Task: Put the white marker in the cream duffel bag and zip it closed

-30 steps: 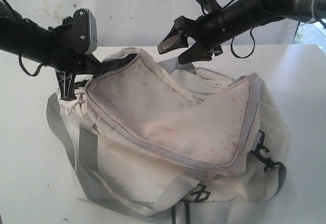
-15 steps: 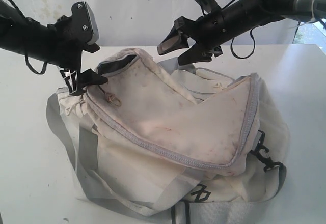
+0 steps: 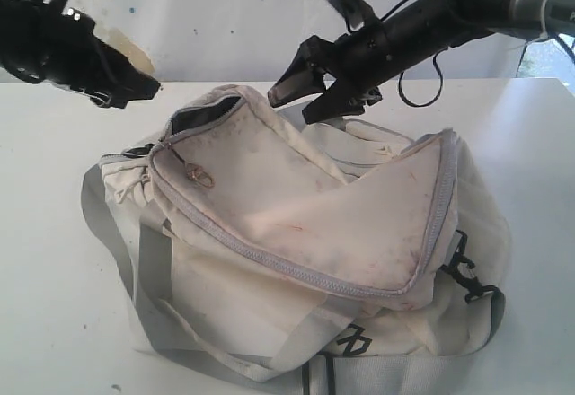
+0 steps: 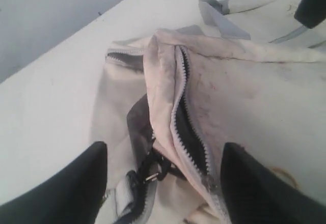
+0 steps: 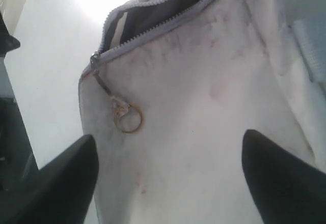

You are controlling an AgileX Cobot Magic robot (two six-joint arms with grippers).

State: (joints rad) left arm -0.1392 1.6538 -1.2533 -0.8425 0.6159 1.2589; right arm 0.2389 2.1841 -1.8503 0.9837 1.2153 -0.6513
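Observation:
The cream duffel bag [image 3: 296, 233] lies slumped on the white table [image 3: 54, 278]. Its grey zipper runs shut along the top flap, except for a short gap [image 3: 202, 115] at the far left end where dark lining shows. The zipper pull with its metal ring [image 3: 199, 175] rests loose on the flap. My left gripper [image 3: 135, 85] hovers open, above and left of the bag's end, holding nothing. My right gripper [image 3: 301, 90] hangs open over the bag's back edge, also empty. The white marker is hidden. Close up I see the gap [image 4: 186, 127], the slider [image 4: 208, 182] and the ring [image 5: 128, 119].
Grey webbing straps [image 3: 153, 269] loop off the bag's left side and front. Black plastic clips [image 3: 467, 274] sit at the bag's right end, and another clip [image 4: 153, 170] at the left end. A pale wall [image 3: 225, 18] stands behind the table.
My left gripper has opened, let go of the zipper pull and risen up and to the left, away from the bag. The ring now lies on the flap. The right gripper has shifted slightly left.

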